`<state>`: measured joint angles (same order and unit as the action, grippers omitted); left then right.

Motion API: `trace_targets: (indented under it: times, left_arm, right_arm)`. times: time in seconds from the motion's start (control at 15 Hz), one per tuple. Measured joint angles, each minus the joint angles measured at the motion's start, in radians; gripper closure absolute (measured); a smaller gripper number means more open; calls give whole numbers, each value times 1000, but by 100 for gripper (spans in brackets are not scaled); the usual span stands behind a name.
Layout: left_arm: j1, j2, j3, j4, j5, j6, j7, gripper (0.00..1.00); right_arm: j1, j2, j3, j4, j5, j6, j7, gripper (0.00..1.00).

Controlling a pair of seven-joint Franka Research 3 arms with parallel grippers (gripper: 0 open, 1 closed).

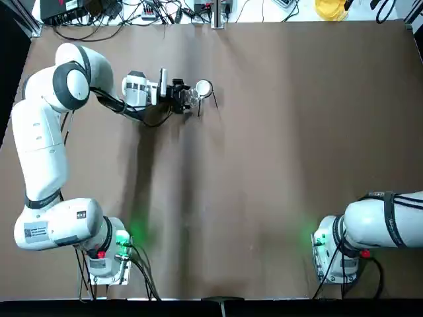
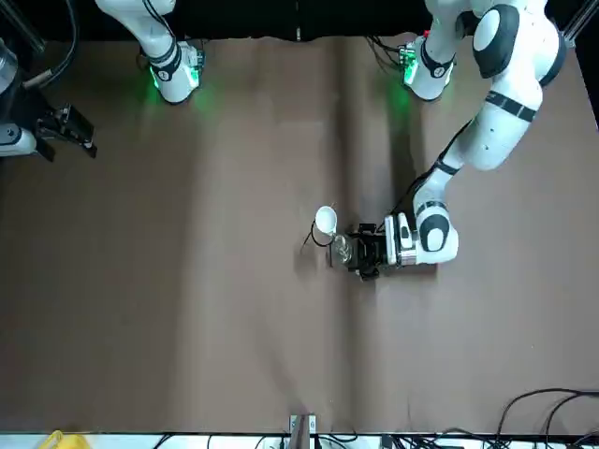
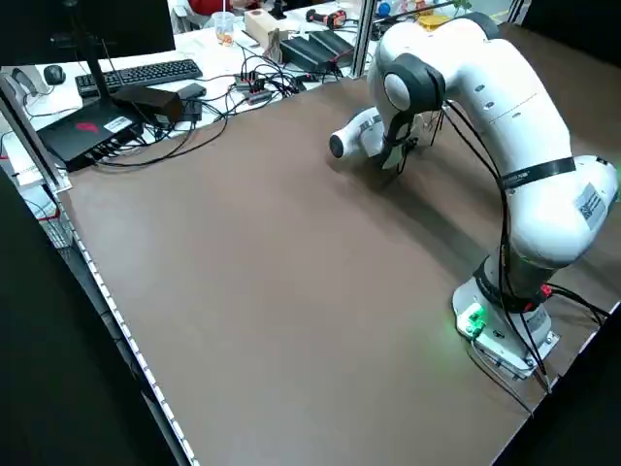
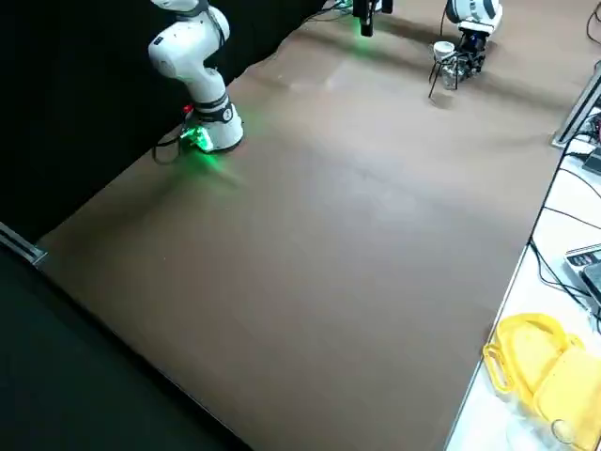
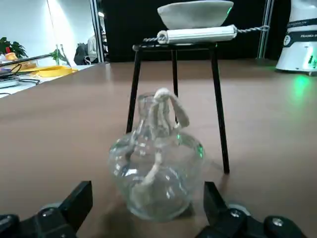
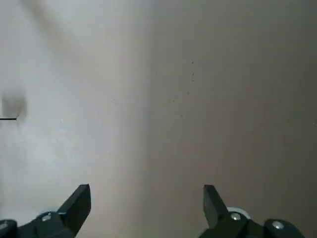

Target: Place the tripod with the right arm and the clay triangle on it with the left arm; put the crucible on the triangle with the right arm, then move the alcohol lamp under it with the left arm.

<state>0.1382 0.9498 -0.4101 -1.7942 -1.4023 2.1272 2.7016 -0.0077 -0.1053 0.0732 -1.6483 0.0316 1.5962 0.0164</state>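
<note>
The black wire tripod [image 5: 218, 109] stands near the middle of the table's far part, with the clay triangle [image 5: 195, 35] across its ring and the white crucible [image 1: 203, 88] resting on the triangle. The clear glass alcohol lamp [image 5: 156, 163], its white wick hanging out, stands on the table just in front of the tripod's legs. My left gripper [image 1: 187, 97] is open, low at the table, with a finger on each side of the lamp and a gap to the glass. The right gripper [image 6: 147, 198] is open and holds nothing, high over bare table at the robot's right edge [image 2: 84, 140].
The right arm's base [image 1: 337, 254] and the left arm's base [image 1: 106, 254] stand at the near edge. Cables and electronics [image 1: 132, 10] lie beyond the far edge, and a yellow object [image 4: 535, 362] lies off the table beside them.
</note>
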Motion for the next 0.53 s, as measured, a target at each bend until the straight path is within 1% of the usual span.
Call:
trace_targets:
  times: [0.27, 0.53]
  left_arm:
    - [56, -18, -2, -13, 50, -8, 1, 1]
    - [88, -61, -2, -16, 74, -30, 0, 1]
  right_arm:
    - [-1, 0, -1, 0, -1, 2, 0, 0]
    - [-1, 0, -1, 0, -1, 2, 0, 0]
